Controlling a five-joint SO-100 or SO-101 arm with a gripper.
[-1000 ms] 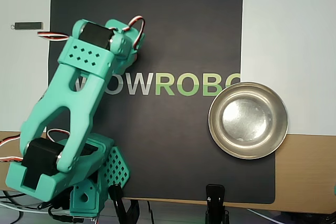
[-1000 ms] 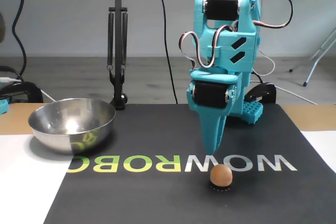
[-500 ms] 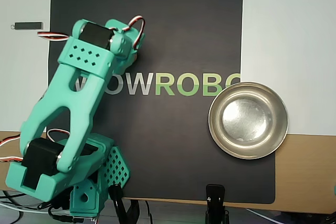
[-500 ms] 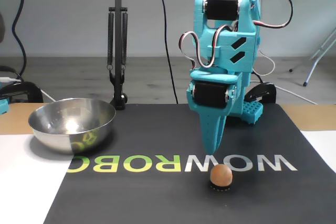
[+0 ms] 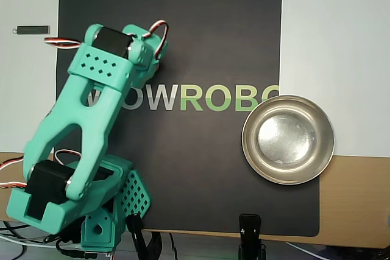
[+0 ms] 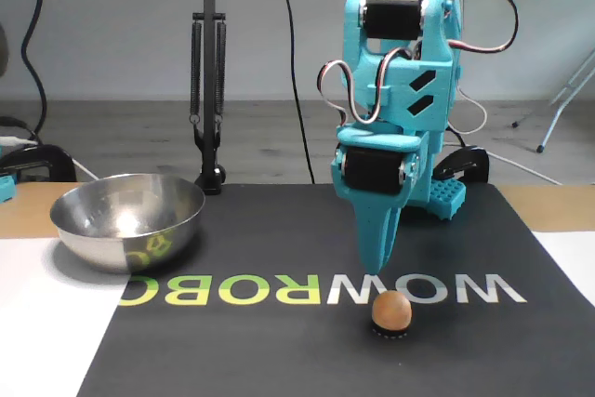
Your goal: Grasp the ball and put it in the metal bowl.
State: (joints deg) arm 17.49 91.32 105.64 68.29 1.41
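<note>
While the teal end effector [image 6: 379,262] points down with its fingers seemingly together, though I cannot tell for sure, the small peach-orange ball [image 6: 391,310] sits on a dark ring just below its tip, on the black mat [image 6: 279,350]; the shiny round metal bowl [image 6: 127,220] stands well apart at the mat's left edge in the fixed view

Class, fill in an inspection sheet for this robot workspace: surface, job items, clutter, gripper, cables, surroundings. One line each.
Surface: black mat with WOWROBO lettering, on white and wood table areas.
Job items: ball sits on a small dark ring on the mat in the fixed view; metal bowl empty, apart from it.
Clutter: small dark stick on the white area.
Gripper: gripper points down just above the ball, holding nothing; its opening cannot be judged.
Cables: servo wires loop along the arm.
Surroundings: lamp stand behind the bowl.
</note>
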